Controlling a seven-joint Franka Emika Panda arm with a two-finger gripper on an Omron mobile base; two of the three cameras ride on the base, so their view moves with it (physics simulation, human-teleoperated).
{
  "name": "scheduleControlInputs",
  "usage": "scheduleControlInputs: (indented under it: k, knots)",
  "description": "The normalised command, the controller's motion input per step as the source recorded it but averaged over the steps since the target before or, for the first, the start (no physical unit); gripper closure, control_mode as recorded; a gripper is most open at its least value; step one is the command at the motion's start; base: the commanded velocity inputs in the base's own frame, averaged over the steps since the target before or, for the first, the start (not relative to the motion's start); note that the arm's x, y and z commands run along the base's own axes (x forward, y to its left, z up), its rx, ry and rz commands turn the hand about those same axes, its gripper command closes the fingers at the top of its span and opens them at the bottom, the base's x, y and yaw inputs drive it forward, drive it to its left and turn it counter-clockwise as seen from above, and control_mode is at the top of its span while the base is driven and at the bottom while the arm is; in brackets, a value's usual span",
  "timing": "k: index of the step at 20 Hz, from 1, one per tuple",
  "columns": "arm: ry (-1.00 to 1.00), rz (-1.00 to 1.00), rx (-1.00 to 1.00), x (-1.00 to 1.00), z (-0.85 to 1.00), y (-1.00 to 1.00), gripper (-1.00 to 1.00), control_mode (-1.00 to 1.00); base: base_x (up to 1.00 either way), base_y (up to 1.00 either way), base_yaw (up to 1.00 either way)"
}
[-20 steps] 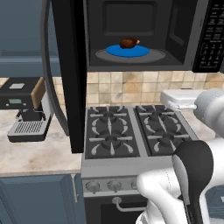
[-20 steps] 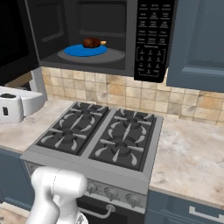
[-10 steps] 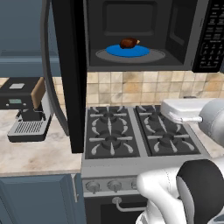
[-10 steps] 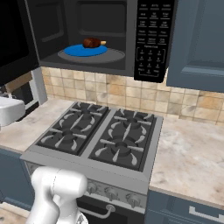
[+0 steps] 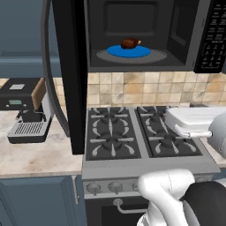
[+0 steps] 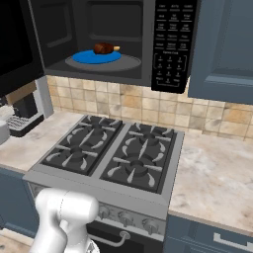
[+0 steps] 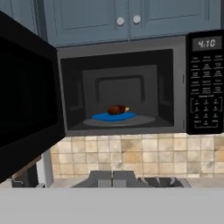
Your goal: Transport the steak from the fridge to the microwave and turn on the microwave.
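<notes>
The steak [image 7: 117, 109] lies on a blue plate [image 7: 111, 117] on the turntable inside the open microwave [image 7: 127, 57]; it also shows in the base views as a reddish-brown lump [image 5: 130, 43] [image 6: 105, 48]. The microwave's black door [image 5: 68, 75] stands swung out to the left. Its button panel [image 7: 205, 83] is on the right. My gripper [image 7: 112, 178] is shut and holds nothing, well back from the microwave and level with the stove. The white hand [image 5: 194, 120] hovers in front of the stove. The fridge is out of view.
A four-burner stove [image 6: 116, 155] sits under the microwave. A black coffee machine [image 5: 26, 112] stands on the left counter, close to the open door. Marble counter [image 6: 212, 178] runs to the right, and blue cupboards [image 7: 127, 17] hang above the microwave.
My hand has drawn back from the microwave, lower and nearer the base. The steak and plate have stayed put, and the door is still open.
</notes>
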Motion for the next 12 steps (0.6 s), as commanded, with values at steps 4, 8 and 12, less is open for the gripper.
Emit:
scheduleControlInputs:
  k: [4,8,12]
  knots:
    - [-0.01,0.00,0.00,-0.30,0.00,0.00,1.00,-1.00,0.00,0.00,0.00]
    - [-0.02,0.00,0.00,-0.19,0.00,0.03,1.00,-1.00,0.00,0.00,0.00]
    - [-0.03,0.00,0.00,-0.02,0.00,0.13,1.00,-1.00,0.00,0.00,0.00]
